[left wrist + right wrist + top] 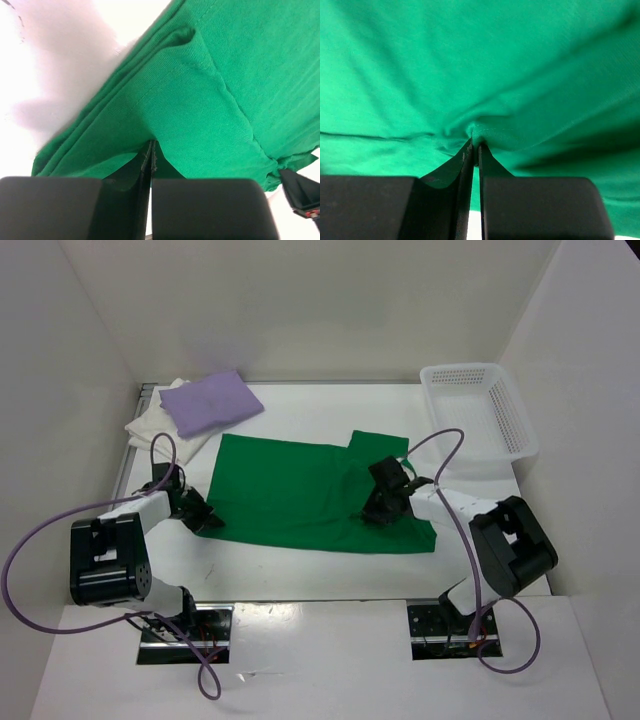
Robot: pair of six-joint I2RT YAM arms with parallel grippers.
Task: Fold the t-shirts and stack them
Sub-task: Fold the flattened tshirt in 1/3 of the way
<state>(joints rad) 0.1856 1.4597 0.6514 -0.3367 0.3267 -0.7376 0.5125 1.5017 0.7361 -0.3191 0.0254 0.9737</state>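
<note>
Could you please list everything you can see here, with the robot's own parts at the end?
green t-shirt: one, bright green, spread flat across the middle of the table
lavender t-shirt: one, light purple, folded, far left, lying partly on the white one
white t-shirt: one, white, folded, far left corner, under the lavender one
basket: one, white perforated plastic, far right corner
table: one, white, walled on three sides
left hand: one, black, shut on the green t-shirt's left edge
right hand: one, black, pinching a fold near the green t-shirt's right side
</note>
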